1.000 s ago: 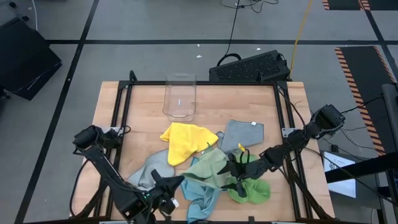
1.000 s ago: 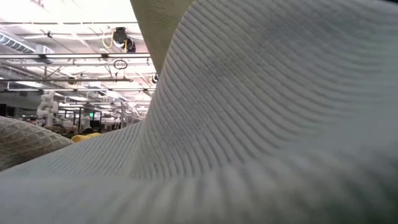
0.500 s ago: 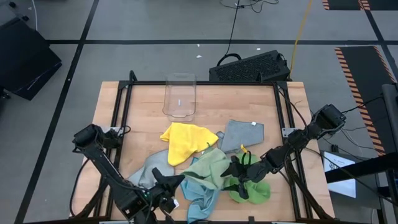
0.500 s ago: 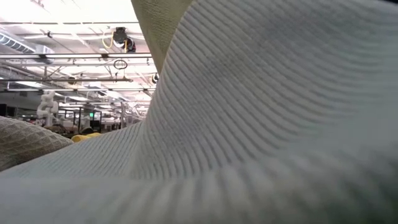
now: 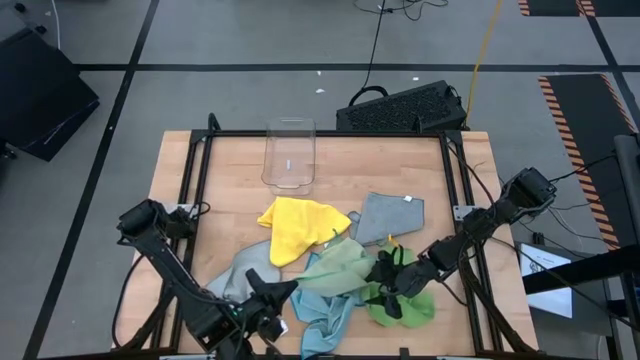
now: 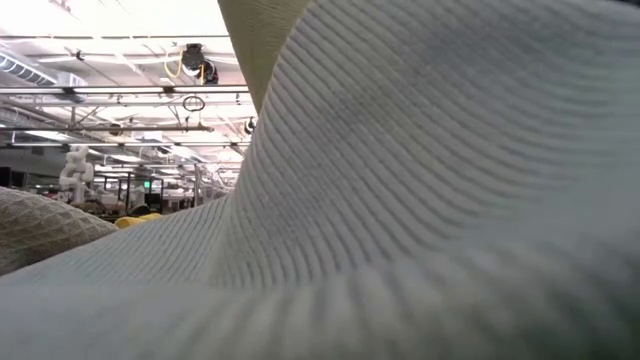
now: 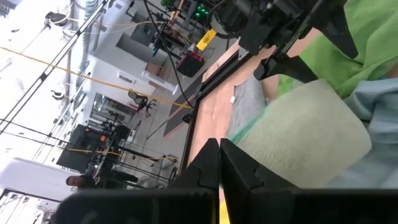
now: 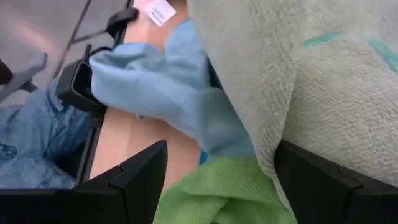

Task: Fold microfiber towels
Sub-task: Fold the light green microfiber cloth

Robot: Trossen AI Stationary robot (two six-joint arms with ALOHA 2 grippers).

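Along the table's (image 5: 170, 170) near edge, the left arm reaches in from its base at the left edge, its links folded down toward the near-left corner. The left gripper (image 5: 283, 289) hangs well above the wood with its fingers (image 7: 233, 168) pressed together, pinching nothing that can be made out; its tip is above the edge of the light blue towel (image 5: 322, 305), beside the grey towel (image 5: 238, 280) that lies crumpled just left of it.

Farther back, near the middle of the table, the yellow towel (image 5: 293, 225) lies bunched, and the clear plastic bin (image 5: 289, 154) stands at the far edge, well apart from the heap. The pale green towel (image 5: 342, 266) drapes over the light blue one in the centre of the pile. A second grey towel (image 5: 388, 217) with a white tag lies flat just right of the yellow one.

The right arm stretches from its base at the right edge, angled down toward the near edge. The right gripper (image 5: 387, 287) has its fingers (image 8: 140, 180) spread wide, one on each side of a fold of the pale green towel, over the bright green towel (image 5: 412, 305), which is crumpled near the near edge. In the low view, cloth fills nearly the whole frame.
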